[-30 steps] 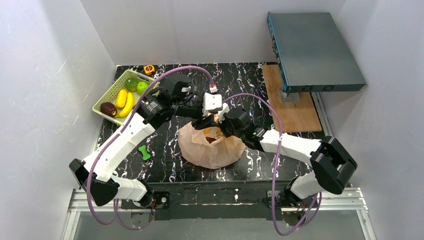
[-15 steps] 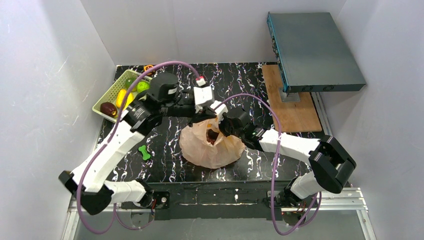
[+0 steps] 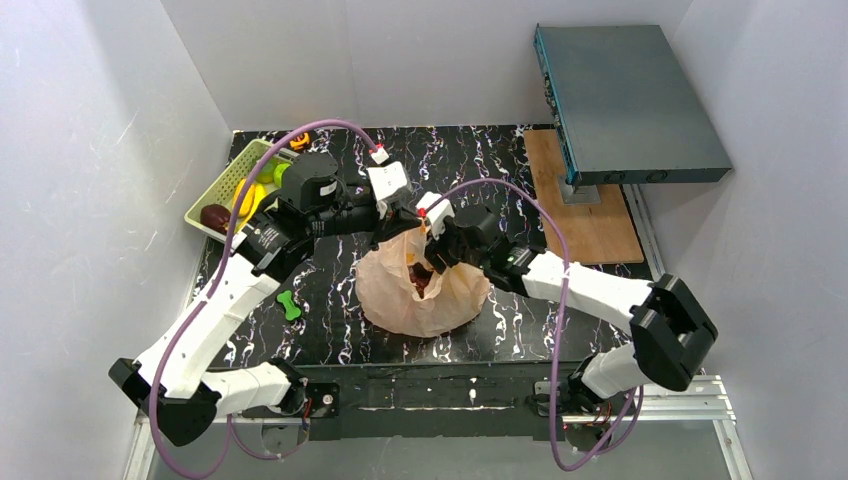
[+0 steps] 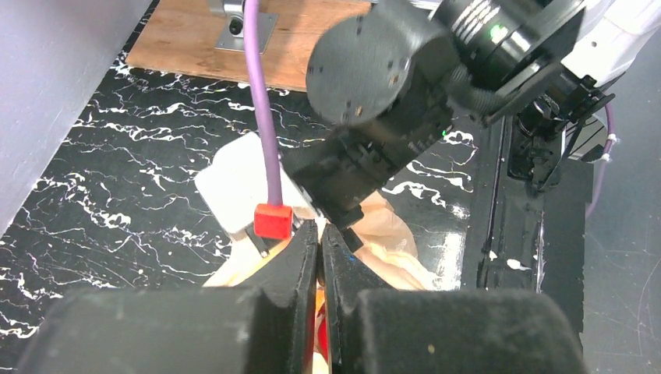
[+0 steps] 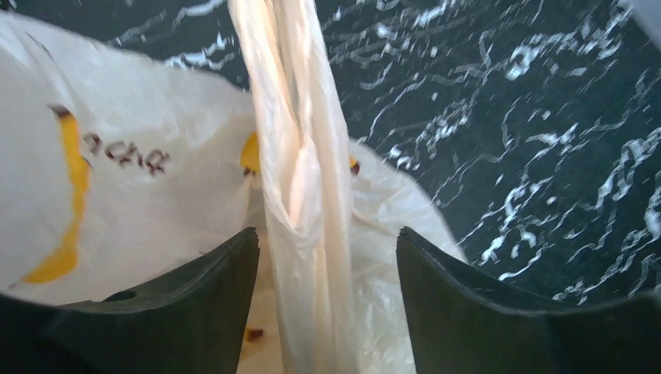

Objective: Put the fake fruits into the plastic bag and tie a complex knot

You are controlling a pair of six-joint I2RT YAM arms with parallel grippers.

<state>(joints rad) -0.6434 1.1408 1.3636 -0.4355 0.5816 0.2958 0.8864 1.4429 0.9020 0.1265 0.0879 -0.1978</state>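
The plastic bag (image 3: 425,295) sits slumped on the black marbled table (image 3: 480,160) directly beneath both grippers. Its mouth is drawn upward, and a dark red fruit (image 3: 424,282) shows inside. One twisted handle (image 5: 304,171) of the bag rises taut like a pale rope between the fingers of the right gripper (image 5: 327,234). Those fingers stand spread on either side of it, the right one clear of the plastic. Below them the bag's skin carries yellow and dark red print. Just up and to the left of the right gripper, the left gripper (image 3: 400,222) has its fingers (image 4: 296,261) pressed together at the bag's raised rim, pinching the thin film. Peach plastic bulges on both sides of the tips in its wrist view. More fake fruits lie well apart from both grippers, off to the left gripper's left in a light green slotted basket (image 3: 222,183): a dark plum (image 3: 214,215), yellow bananas (image 3: 249,196) and a green lime (image 3: 268,172). A small green bone-shaped toy (image 3: 289,303) lies on the table nearer the arm bases, left of the bag. A small orange object (image 3: 298,140), too small to identify, sits beyond the basket. Far to the right gripper's right, a wooden board (image 3: 590,225) lies under a raised grey-blue box (image 3: 630,90).
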